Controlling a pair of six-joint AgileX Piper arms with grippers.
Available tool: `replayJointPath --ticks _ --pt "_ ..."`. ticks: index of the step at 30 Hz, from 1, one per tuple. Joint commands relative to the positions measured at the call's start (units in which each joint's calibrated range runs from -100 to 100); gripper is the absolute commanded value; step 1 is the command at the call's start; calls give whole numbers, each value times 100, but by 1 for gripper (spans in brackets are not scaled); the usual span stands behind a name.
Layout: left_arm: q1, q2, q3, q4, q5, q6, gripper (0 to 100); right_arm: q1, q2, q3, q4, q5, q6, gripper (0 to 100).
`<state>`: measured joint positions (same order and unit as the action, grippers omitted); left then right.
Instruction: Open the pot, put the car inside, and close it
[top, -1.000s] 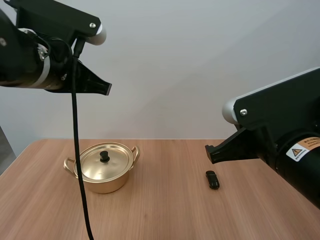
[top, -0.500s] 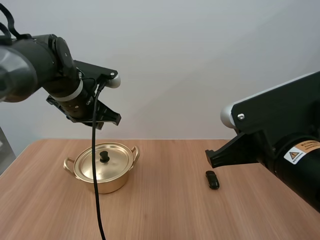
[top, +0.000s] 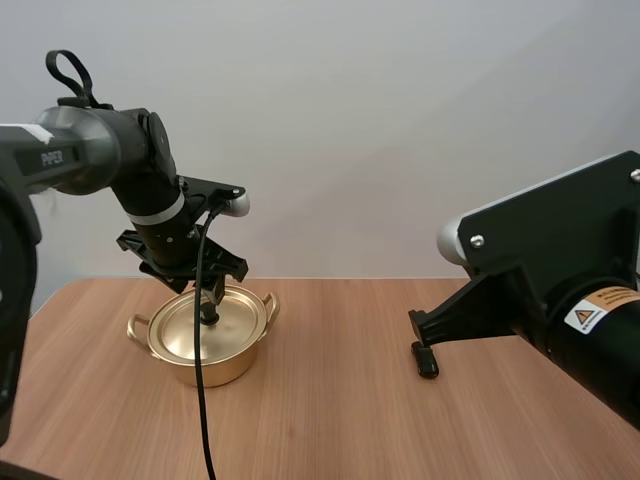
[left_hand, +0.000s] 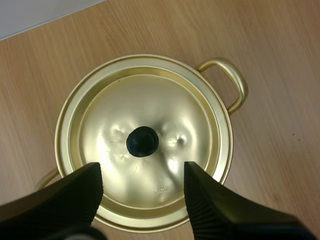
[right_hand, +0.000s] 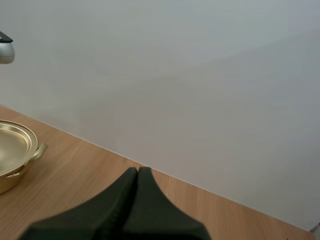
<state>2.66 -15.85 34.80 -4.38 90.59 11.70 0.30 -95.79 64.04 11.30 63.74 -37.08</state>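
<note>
A gold pot (top: 232, 357) with two loop handles stands on the left part of the wooden table, its lid (left_hand: 150, 115) on and closed. My left gripper (top: 211, 292) hangs straight above the lid's black knob (left_hand: 142, 141), open, its two fingers (left_hand: 80, 192) standing apart on either side of the knob and a little above it. A small black toy car (top: 428, 363) lies on the table to the right of the pot. My right gripper (top: 418, 327) hovers shut well above the table and hides part of the car in the high view. Its closed wedge (right_hand: 138, 176) points toward the back wall, with the pot (right_hand: 14, 150) off to one side.
Bare wooden table (top: 330, 420) stretches between the pot and the car and along the front. A plain grey wall stands behind the table's back edge.
My left arm has swung down from high up to just over the pot's lid, and its fingers have opened. The right gripper has dipped slightly toward the car.
</note>
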Motion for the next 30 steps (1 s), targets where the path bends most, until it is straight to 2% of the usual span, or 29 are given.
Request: replayJointPath --ticks 1,20,24,26,27,30 --pt "-1 167 -2 -3 -78 17 81 -1 3 7 2 -5 -7 0" --pt "-1 970 -18 -3 -790 165 78 -23 3 7 -196 76 -7 0" --pt "-1 1009 -18 -3 -828 185 72 -32 3 7 -209 98 -7 0" --pt "-1 1009 -18 -3 -851 185 61 -48 3 7 -209 98 -7 0" --pt "-1 1009 -18 -3 -851 211 50 -48 3 7 -209 98 -7 0" --pt "-1 1009 -18 -3 -752 262 4 -48 3 7 -209 98 -7 0"
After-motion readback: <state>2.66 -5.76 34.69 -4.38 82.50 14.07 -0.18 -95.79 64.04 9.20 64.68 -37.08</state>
